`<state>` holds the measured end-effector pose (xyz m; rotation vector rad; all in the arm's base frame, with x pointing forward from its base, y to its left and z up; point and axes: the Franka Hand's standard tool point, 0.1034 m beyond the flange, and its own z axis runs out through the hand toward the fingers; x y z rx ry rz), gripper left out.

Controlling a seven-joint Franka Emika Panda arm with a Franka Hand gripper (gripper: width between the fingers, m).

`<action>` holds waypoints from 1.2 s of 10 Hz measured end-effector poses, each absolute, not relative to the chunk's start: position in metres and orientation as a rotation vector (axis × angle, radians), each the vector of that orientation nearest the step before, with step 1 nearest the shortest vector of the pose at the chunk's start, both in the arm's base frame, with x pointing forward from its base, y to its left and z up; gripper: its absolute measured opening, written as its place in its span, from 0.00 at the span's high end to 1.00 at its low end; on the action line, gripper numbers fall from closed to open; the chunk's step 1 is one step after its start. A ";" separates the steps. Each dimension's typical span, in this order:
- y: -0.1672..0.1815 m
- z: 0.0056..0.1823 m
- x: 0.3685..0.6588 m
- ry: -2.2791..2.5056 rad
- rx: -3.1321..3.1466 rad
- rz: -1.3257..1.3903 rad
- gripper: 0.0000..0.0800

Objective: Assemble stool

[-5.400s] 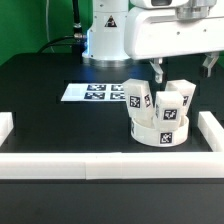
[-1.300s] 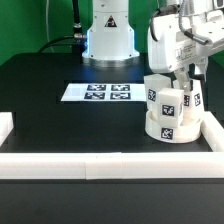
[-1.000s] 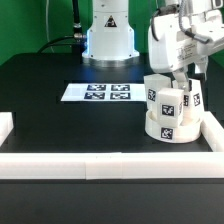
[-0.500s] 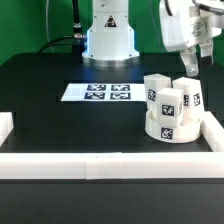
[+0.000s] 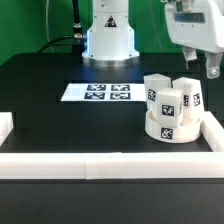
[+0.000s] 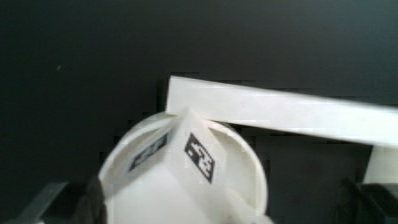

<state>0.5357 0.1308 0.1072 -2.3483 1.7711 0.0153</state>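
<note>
The stool sat at right of the exterior frame: round seat flat on the black table, three legs standing up from it, tucked into the corner of the white rails. The gripper hung in the upper right corner, above and apart from the legs, holding nothing; fingers looked parted, though they were partly cropped. In the wrist view the seat and a tagged leg lay below, with the rail beside them. Judged step: moving in to grip a leg. To do it well, line up and lower over a leg, avoid brushing the others, and check each is fully seated. The marker board lay at centre.
</note>
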 end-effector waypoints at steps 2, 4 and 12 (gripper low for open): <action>0.130 0.107 0.535 1.600 -2.470 -0.005 0.19; 0.129 0.107 0.535 1.381 -2.607 -0.031 0.19; 0.119 0.108 0.540 0.198 -3.020 -0.129 0.19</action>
